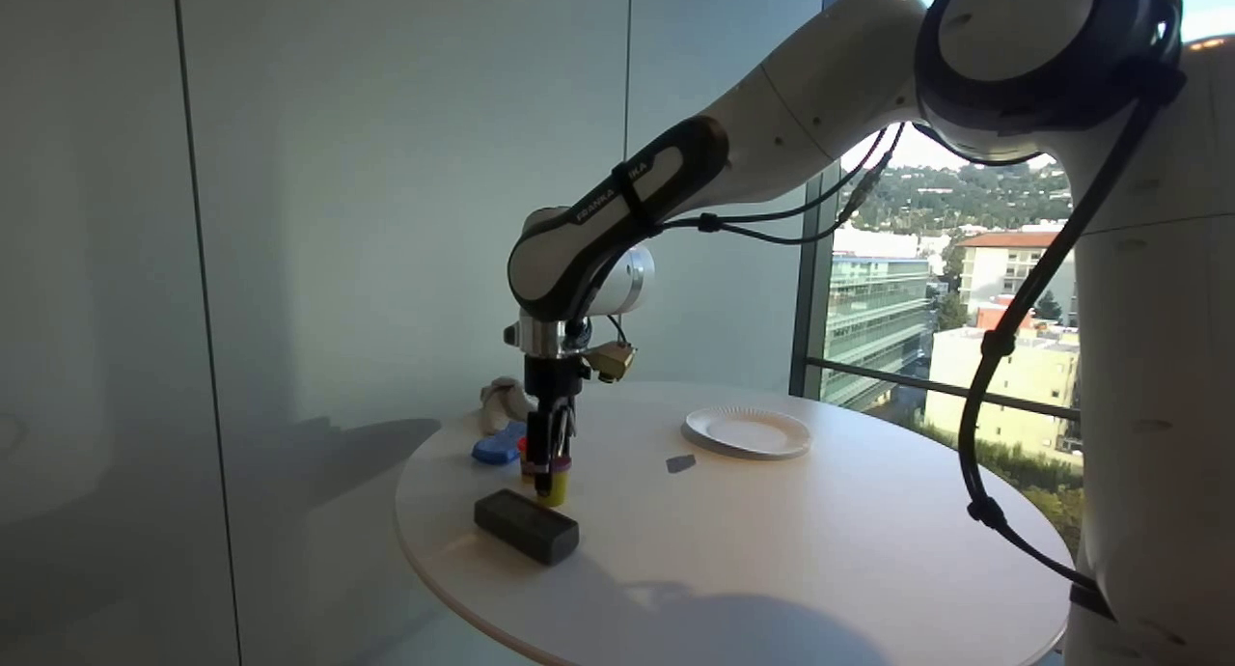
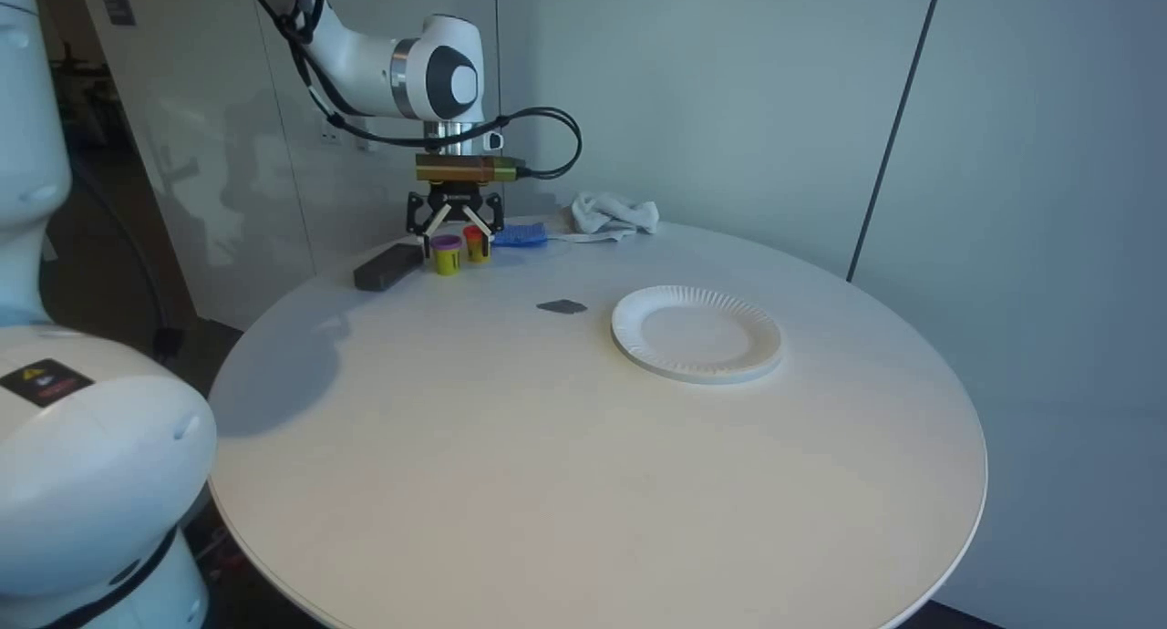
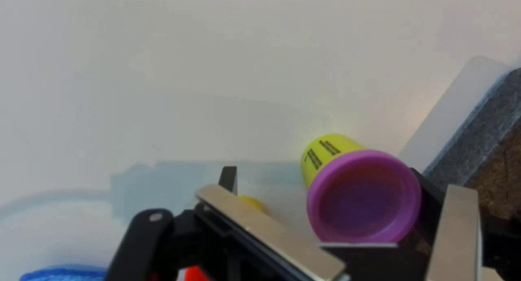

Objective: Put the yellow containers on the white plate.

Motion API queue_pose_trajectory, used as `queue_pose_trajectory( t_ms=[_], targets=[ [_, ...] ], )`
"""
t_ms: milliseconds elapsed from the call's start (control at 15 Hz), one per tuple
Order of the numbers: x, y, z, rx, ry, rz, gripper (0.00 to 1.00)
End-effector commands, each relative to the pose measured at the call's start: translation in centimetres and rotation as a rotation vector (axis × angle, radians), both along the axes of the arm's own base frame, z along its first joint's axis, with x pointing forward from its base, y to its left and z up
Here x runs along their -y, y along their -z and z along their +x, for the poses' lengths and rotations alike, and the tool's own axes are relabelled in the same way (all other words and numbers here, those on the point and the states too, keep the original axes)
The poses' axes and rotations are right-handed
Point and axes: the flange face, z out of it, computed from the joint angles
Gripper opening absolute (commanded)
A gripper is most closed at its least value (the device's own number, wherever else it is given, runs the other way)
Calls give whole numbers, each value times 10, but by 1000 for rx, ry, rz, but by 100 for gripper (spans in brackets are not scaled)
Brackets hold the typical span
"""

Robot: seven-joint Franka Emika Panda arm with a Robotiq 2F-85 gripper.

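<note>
The gripper point(image 2: 456, 249) points down, its fingers point(image 3: 454, 232) spread apart; in the wrist view one stands to each side of the purple-lidded yellow container point(image 3: 364, 195), though whether it touches either cannot be told. That container is upright on the table point(image 2: 593, 483). In an exterior view, with the gripper as the clock's hub, the dark block point(image 2: 389, 266) lies near at half past eight, the red-lidded yellow container point(image 2: 476, 243) just off the hub at three, the blue object point(image 2: 520, 235) next at three, and the crumpled cloth point(image 2: 615, 214) farther out between two and three. All these lie toward the rim by the wall point(image 2: 729, 109). The grey patch point(image 2: 562, 306) sits at four o'clock; the white plate point(image 2: 697, 333) is farther out, between three and four, well in from the rim. The table spreads broadest from four to seven o'clock.

In the wrist view a finger hides most of the red-lidded yellow container, leaving bits of red and yellow; the frame cuts off the block at three o'clock and the blue object at eight. In an exterior view the arm point(image 1: 820, 97) runs out of frame toward two o'clock, and the gripper masks much of both containers.
</note>
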Motion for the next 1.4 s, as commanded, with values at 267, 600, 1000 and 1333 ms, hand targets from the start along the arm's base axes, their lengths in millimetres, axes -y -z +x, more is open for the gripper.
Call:
queue_pose_trajectory(
  t_ms=[267,600,1000,1333],
  targets=[
    [-8,-2,20,42,6,46,49],
    [-7,-7,24,45,7,32,12],
    [3,-7,24,34,46,-43,69],
    [13,-1,22,1,89,-75,100]
  ],
)
